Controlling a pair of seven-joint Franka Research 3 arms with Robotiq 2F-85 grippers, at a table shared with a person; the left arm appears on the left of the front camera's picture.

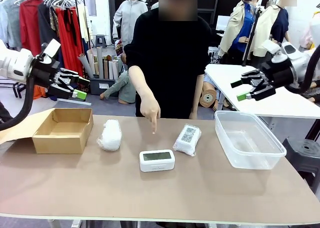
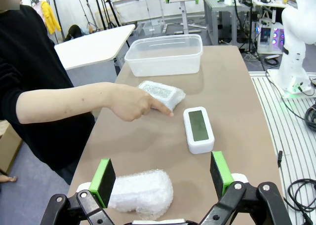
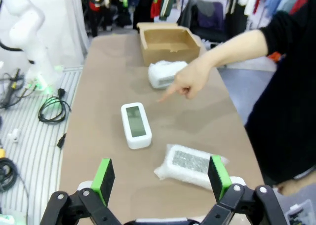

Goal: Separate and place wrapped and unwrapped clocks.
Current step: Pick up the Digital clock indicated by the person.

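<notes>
1. Toward the robot-side edge, mid-surface: bare white clock [image 1: 157,160], lying flat with its screen up, nothing touching it. Hazard: the casing is low and smooth. A descent too deep would scrape the surface [image 1: 100,198]; a shallow pinch could let it squirt free.
2. Just beyond the clock, one on each side and apart from it: labelled bubble-wrap bundle [image 1: 187,139] toward the right edge, plain bubble-wrap bundle [image 1: 110,134] toward the left edge. Hazard: the soft wrap yields. A grip on film alone may slip or tear, and a hard squeeze may stress the contents.
3. Between the bundles: person's hand [image 1: 150,110], index finger pointing down just behind the clock. Whether it touches the surface cannot be told. Hazard: a reach to the middle while it hangs there risks striking it.
4. At the left edge: open cardboard box [image 1: 62,130]. At the right edge: clear plastic tub [image 1: 247,138]. Nothing is seen inside either. Hazard: nothing marks which receives which class, so a mis-sort is possible. The light tub may shift if nudged.
5. Raised over the left and right edges: left end effector [image 1: 79,86] and right end effector [image 1: 239,90], both released, jaws wide, grasping nothing. Hazard: both reaching for the middle together could clash.
</notes>
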